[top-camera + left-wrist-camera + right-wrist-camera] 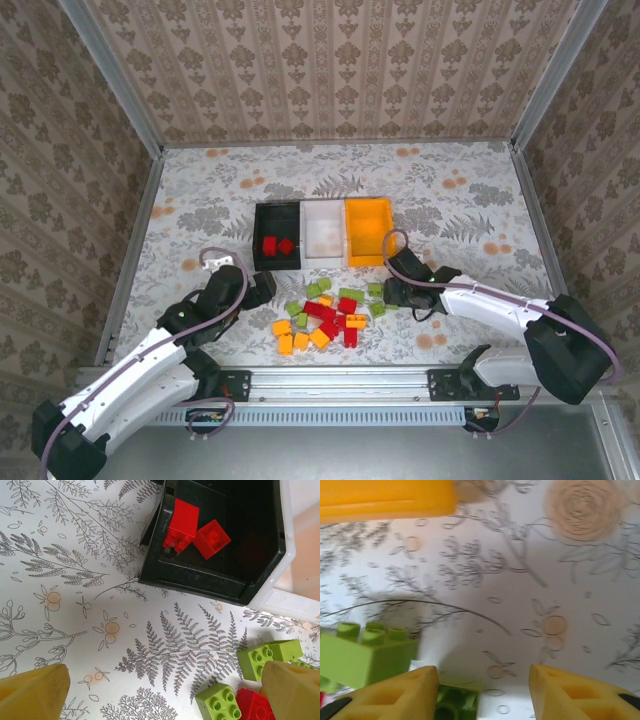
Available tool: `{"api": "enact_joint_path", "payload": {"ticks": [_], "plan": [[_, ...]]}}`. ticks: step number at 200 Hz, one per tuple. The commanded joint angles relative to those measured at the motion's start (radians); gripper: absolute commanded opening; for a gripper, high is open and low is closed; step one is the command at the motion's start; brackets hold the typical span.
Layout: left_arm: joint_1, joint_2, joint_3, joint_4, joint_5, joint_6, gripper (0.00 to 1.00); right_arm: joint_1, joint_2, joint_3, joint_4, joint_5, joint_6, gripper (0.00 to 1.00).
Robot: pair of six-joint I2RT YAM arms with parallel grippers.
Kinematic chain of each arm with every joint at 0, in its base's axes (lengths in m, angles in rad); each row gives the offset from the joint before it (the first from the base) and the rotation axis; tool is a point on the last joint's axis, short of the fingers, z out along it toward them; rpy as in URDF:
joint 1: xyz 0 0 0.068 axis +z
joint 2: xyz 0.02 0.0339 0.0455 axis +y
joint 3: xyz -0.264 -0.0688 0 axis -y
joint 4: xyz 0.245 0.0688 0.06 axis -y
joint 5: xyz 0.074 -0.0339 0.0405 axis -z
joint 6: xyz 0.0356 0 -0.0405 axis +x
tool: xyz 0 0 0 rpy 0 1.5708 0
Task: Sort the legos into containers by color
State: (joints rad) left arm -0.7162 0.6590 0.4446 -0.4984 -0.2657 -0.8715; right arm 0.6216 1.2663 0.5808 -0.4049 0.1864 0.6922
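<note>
Three joined bins stand mid-table: black (pixel 277 262), white (pixel 324 232), orange (pixel 368 230). Two red bricks (pixel 181 525) lie in the black bin (pixel 200 580). A loose pile of legos (pixel 330 315) in red, light green and orange-yellow lies in front of the bins. My left gripper (pixel 265 288) is open at the pile's left edge, over bare cloth (pixel 162 700), with green bricks (pixel 218 702) by its right finger. My right gripper (pixel 390 293) is open at the pile's right edge (pixel 485 695). A green brick (pixel 455 705) sits beside its left finger and another (pixel 365 652) further left.
The flowered tablecloth runs to metal rails and patterned walls at the back and sides. The white bin's corner (pixel 285 580) adjoins the black bin. The orange bin's edge (pixel 385 497) lies just beyond the right gripper. Bare cloth stretches to the left and right of the pile.
</note>
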Motion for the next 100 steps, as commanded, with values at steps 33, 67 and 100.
{"api": "enact_joint_path", "payload": {"ticks": [33, 67, 100], "plan": [[0.014, 0.009, -0.028, 0.04, 0.026, -0.007, 1.0, -0.043, -0.15, -0.014, -0.083, -0.013, -0.029, 0.58], [0.015, 0.028, -0.017, 0.046, 0.033, -0.004, 1.0, -0.023, -0.121, 0.002, -0.102, -0.119, -0.023, 0.65], [0.017, 0.034, -0.012, 0.047, 0.036, -0.001, 1.0, 0.028, -0.155, -0.01, -0.205, -0.17, 0.002, 0.65]]}}
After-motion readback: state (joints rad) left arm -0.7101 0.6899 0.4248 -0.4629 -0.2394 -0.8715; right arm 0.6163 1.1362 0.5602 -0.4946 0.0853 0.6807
